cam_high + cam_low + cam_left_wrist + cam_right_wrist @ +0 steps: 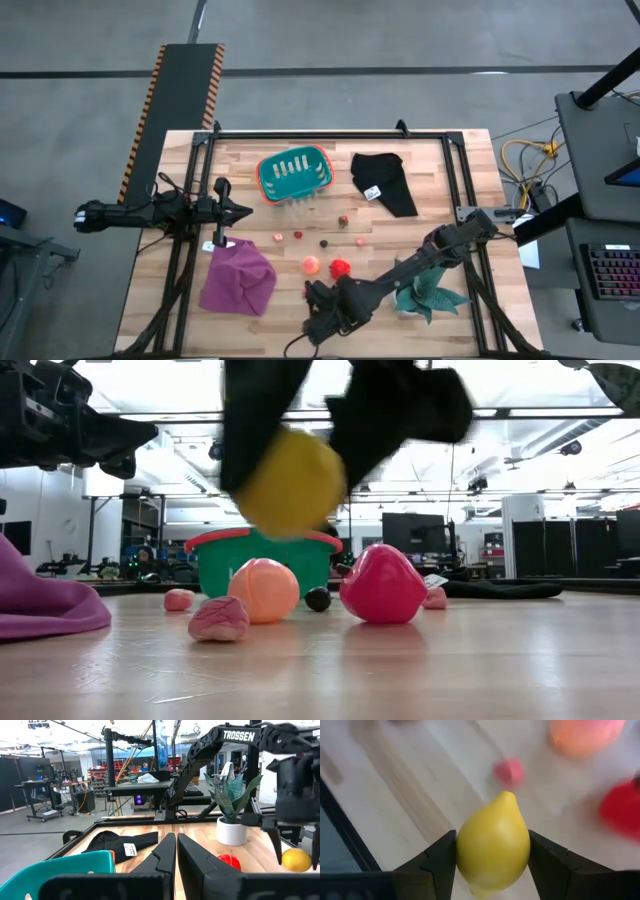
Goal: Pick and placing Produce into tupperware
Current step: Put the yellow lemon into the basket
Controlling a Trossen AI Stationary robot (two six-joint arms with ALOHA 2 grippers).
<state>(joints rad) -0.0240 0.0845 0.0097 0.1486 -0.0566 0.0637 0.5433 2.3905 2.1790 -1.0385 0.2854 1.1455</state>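
My right gripper (320, 306) hangs over the table's near edge, shut on a yellow lemon (492, 845), which also shows in the low view (290, 482). On the wood lie a salmon-orange fruit (312, 265), a red piece (341, 268) and several small pink, red and dark pieces (325, 243). The teal tupperware (295, 172) stands toward the far edge on its base. My left gripper (243, 212) waits shut at the table's left, level with the tupperware's near side. My right gripper pinches the lemon between its two fingers (440, 855), one on each flank of its middle (465, 845). The fingers come from above, pointing down. The lemon is lifted clear of the table (290, 482), with its nub end beyond the fingertips.
A purple cloth (238, 280) lies near the left front and a black cloth (385, 182) to the right of the tupperware. A teal spiky plant in a white pot (430, 293) stands beside my right arm. Black frame rails (330, 137) run around the table.
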